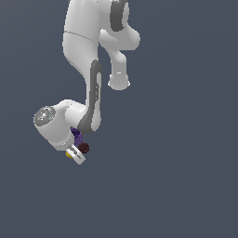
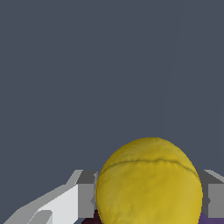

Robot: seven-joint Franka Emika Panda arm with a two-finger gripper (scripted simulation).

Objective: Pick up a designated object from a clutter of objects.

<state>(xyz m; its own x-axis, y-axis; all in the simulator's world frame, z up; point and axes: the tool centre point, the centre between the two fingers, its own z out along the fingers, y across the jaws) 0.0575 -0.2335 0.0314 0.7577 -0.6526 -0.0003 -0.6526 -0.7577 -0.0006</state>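
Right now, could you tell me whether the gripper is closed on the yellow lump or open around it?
Apparently closed on it: in the wrist view the yellow lump fills the gap between both fingers; actual contact cannot be confirmed.

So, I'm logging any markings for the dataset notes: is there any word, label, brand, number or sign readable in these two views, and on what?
None: no readable text in either view.
The yellow lump shows only a seam line, no print.
The gripper fingers are plain grey.
The purple cup and dark red ball are too small to show any marking.

place: simulator render | evidence: flat featureless slate-grey backdrop
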